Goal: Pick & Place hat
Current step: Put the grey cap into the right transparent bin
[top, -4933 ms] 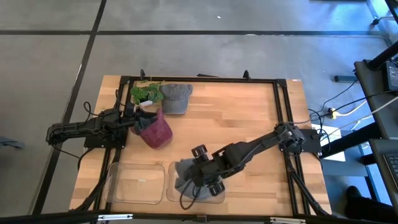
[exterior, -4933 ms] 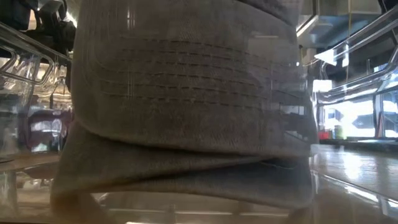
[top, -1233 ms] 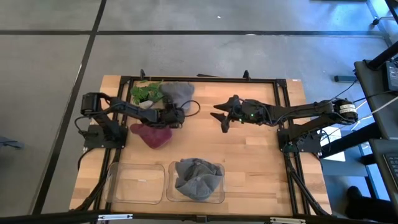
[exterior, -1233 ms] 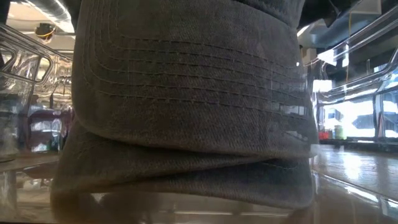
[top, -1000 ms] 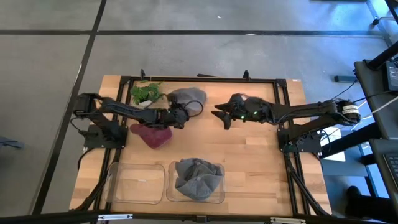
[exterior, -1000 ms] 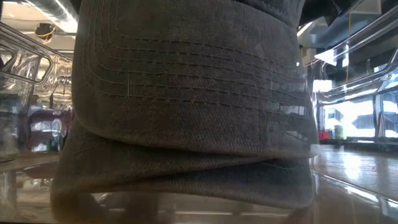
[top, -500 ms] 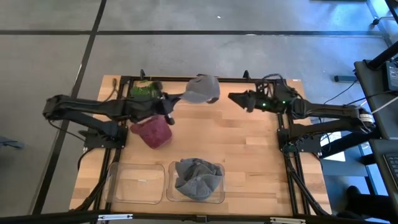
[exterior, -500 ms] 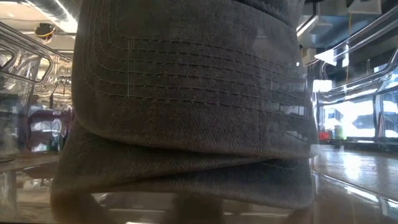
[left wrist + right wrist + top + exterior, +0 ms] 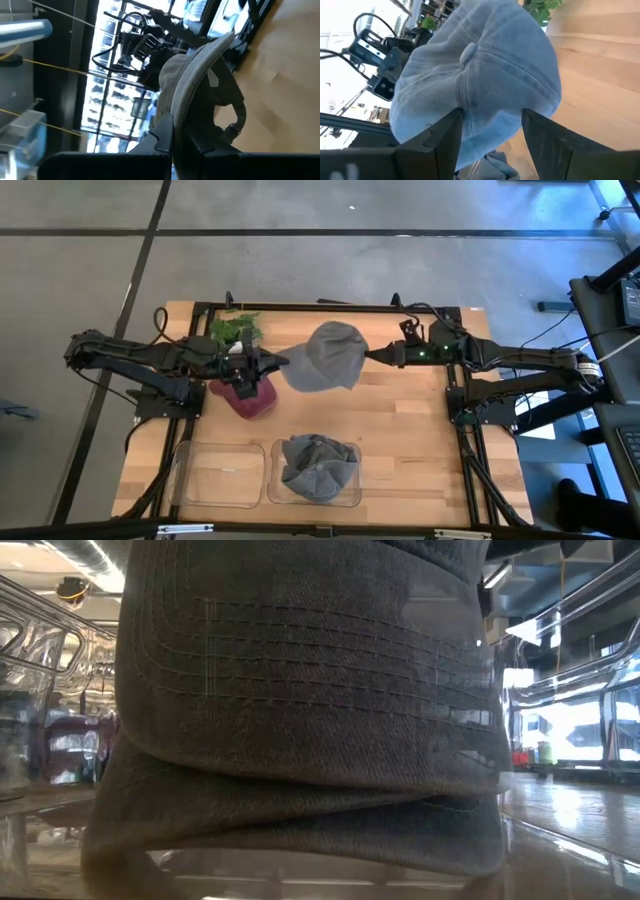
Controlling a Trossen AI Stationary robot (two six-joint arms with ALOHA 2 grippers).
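In the high view, a grey cap [image 9: 325,357] is held off the table between the left gripper [image 9: 275,364] and the right gripper [image 9: 372,356]. A dark grey hat [image 9: 318,467] is seen inside the right clear bin [image 9: 352,498] (the left clear bin [image 9: 220,475] beside it holds nothing). A maroon hat [image 9: 249,397] lies by a plant [image 9: 235,330].

The low view is filled by the binned hat [image 9: 300,720].

In the left wrist view, the brim [image 9: 192,87] is pinched by closed fingers [image 9: 162,132].

In the right wrist view, the crown [image 9: 480,75] is between part-open fingers [image 9: 451,134].
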